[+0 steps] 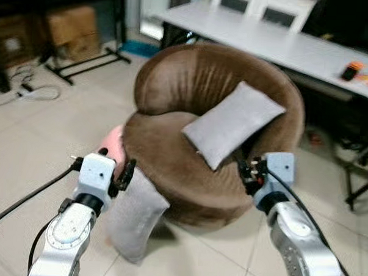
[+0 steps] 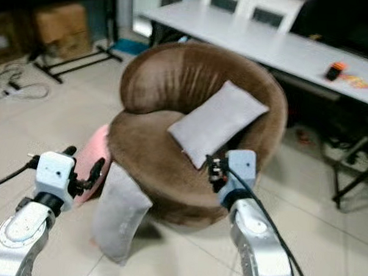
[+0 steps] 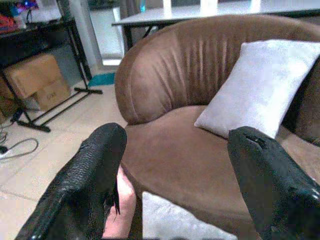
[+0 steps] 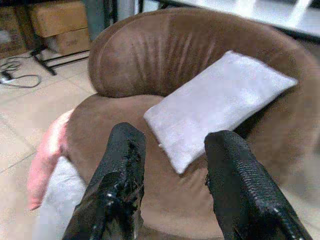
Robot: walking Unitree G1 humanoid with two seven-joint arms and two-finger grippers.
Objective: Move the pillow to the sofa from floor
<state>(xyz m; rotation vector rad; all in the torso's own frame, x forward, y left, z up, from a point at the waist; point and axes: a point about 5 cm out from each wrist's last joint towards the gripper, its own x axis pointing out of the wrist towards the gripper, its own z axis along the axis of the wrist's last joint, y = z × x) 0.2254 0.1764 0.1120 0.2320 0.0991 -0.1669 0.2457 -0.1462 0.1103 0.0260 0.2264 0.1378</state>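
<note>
A round brown sofa chair (image 1: 189, 150) stands before me, with a grey pillow (image 1: 233, 123) leaning against its back on the seat. A second grey pillow (image 1: 135, 214) stands on the floor, propped against the chair's front left side, with a pink pillow (image 1: 113, 142) behind it. My left gripper (image 1: 115, 167) is open, held in the air high above and well short of the floor pillow. My right gripper (image 1: 250, 171) is open, held in the air in front of the chair, short of its rim. In the left wrist view the floor pillow (image 3: 175, 222) lies below the open fingers (image 3: 95, 175).
A long white table (image 1: 298, 42) with small items (image 1: 352, 71) runs behind the chair. Cardboard boxes (image 1: 69, 29), a black stand (image 1: 83, 63) and cables (image 1: 33, 88) lie at the far left. Tiled floor (image 1: 43, 144) stretches to the left.
</note>
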